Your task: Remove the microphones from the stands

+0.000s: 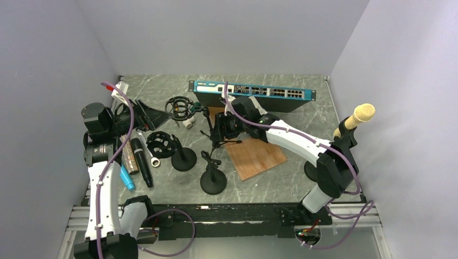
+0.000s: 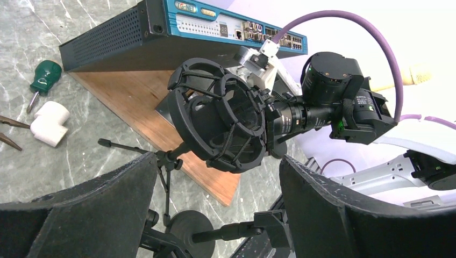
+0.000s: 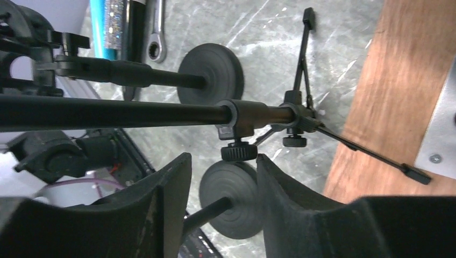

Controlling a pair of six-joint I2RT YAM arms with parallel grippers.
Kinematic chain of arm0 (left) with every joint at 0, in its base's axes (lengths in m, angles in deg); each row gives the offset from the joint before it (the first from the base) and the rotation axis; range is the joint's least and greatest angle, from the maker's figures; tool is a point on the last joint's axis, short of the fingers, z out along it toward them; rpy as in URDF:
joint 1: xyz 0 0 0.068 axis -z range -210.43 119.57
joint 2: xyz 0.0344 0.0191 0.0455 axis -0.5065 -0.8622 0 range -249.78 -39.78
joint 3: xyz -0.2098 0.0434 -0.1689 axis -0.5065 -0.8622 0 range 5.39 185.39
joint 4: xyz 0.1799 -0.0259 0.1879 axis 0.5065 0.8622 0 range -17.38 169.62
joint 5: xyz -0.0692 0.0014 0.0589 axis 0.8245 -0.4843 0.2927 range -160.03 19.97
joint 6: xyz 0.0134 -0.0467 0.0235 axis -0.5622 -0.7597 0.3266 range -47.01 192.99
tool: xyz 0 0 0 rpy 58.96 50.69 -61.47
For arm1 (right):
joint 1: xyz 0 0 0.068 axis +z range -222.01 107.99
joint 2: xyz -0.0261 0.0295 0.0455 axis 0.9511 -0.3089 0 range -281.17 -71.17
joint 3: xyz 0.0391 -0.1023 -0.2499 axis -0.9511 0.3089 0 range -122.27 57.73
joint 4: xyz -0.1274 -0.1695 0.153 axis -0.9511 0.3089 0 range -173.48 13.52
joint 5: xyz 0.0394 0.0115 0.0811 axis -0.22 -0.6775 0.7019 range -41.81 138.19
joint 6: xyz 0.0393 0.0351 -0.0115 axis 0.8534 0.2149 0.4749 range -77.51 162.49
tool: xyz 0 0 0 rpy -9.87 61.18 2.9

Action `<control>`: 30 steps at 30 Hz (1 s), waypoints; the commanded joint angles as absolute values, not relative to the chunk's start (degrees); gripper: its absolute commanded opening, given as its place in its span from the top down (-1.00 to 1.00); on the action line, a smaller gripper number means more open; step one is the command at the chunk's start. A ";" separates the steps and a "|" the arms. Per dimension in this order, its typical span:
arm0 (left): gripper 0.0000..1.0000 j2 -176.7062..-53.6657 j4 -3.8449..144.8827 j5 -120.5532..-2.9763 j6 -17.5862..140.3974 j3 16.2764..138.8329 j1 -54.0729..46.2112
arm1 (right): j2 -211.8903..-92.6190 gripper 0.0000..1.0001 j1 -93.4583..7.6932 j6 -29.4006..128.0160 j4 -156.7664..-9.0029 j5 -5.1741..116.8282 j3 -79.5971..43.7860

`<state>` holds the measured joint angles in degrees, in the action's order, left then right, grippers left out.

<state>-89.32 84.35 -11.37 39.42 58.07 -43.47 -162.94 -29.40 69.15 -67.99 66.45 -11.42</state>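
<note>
Black microphone (image 1: 142, 162) flat on table (image 1: 156, 86); left claw (image 2: 218, 166) spread wide, right claw (image 3: 223, 161) parted beside tripod stand (image 3: 258, 114).

A network switch (image 1: 253, 93) stands behind a wooden board (image 1: 256, 156), with a green-handled screwdriver (image 2: 43, 77) and white pipe elbow (image 2: 49, 123) nearby.

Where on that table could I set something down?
Bare marble lies in front of the brown wooden board, toward the near edge, and in the back-left corner beside the blue-fronted network switch. The left side is crowded with black round-based stands, a black microphone and a wrench.
</note>
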 commanded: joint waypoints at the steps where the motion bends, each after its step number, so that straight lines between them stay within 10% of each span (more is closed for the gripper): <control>1: -0.74 -88.19 83.23 -10.88 40.81 58.96 -43.22 | -162.93 0.13 -29.74 70.70 -71.04 69.60 -12.24; 7: -0.74 -88.21 82.73 -10.89 40.47 58.78 -43.25 | -162.99 1.00 -28.72 67.19 -68.77 63.57 -12.71; 20: -0.73 -88.54 82.76 -10.81 40.18 59.32 -43.17 | -165.63 1.00 -17.81 55.37 -60.49 33.22 -18.46; 30: -0.74 -89.02 82.87 -10.67 40.24 59.24 -42.87 | -163.81 0.77 -19.73 59.89 -60.61 41.96 -18.44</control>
<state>-89.03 84.44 -11.42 39.53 58.07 -43.25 -165.96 -18.43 57.96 -60.50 38.38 -15.94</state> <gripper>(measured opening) 0.868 0.039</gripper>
